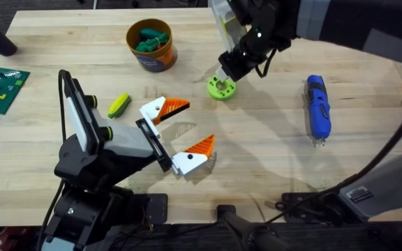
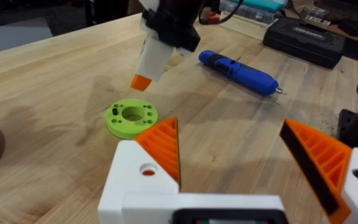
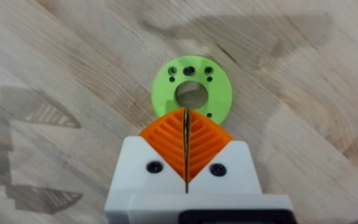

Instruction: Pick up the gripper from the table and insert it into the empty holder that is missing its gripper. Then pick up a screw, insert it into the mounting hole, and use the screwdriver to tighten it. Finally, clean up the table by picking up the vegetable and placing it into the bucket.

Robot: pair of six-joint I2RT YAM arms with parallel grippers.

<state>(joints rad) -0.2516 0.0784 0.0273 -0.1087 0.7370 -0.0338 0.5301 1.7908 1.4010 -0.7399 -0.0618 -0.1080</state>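
A: Where do we find the left gripper (image 1: 184, 132)?

B: Low over the near middle of the table (image 1: 271, 160), its white fingers with orange pads spread wide and nothing between them.

A: And the right gripper (image 1: 223, 75)?

B: We see it hanging just above the green disc (image 1: 221, 88), pointing down. In its own wrist view the two orange pads (image 3: 201, 146) are pressed flat together with only a thin line between them, and we can make out nothing pinched there. The disc's middle hole lies just beyond the tips.

A: Where is the screwdriver (image 1: 318, 108)?

B: It lies flat on the right part of the table, well apart from both grippers, its silvery bit toward the near edge. We catch it in the left wrist view too (image 2: 238, 71), beyond the disc (image 2: 131, 117).

A: The vegetable (image 1: 119, 105)?

B: On the wood just beside the left arm, between the arm and the bucket (image 1: 151, 46).

A: And the bucket?

B: It stands upright toward the far edge, with dark green pieces (image 1: 150, 38) inside it.
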